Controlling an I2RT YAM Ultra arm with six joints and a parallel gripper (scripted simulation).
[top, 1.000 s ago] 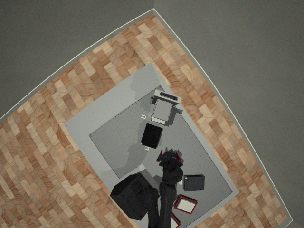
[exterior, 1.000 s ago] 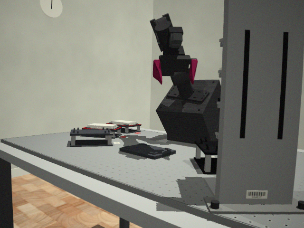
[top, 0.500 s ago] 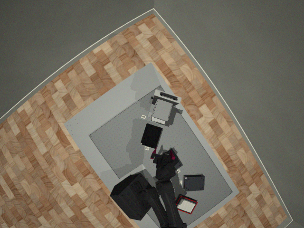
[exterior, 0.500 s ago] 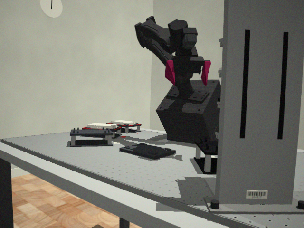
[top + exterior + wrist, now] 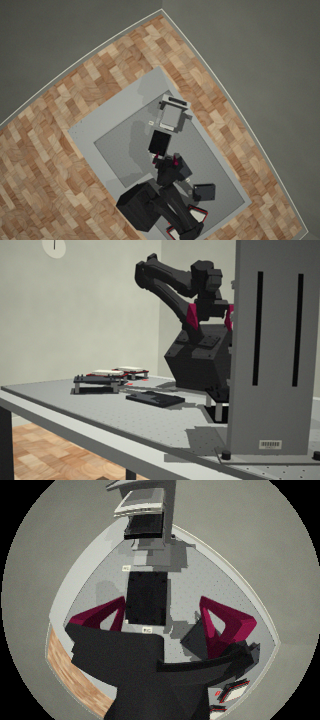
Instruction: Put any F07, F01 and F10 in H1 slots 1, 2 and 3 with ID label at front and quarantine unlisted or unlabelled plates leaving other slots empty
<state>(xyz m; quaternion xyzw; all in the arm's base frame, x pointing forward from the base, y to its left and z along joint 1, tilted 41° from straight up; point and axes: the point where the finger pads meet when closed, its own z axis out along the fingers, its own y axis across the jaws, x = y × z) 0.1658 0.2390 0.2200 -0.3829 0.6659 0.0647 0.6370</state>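
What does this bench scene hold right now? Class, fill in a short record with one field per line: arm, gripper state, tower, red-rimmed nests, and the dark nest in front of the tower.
arm: black, reaching toward the tower
gripper: open, magenta fingers wide apart, holding nothing
tower: grey plate hotel with a barcode label
red-rimmed nests: two, each bearing a white plate
dark nest: no plate on it

matt grey perforated table top (image 5: 144, 418), patchwork wood floor (image 5: 46, 180).
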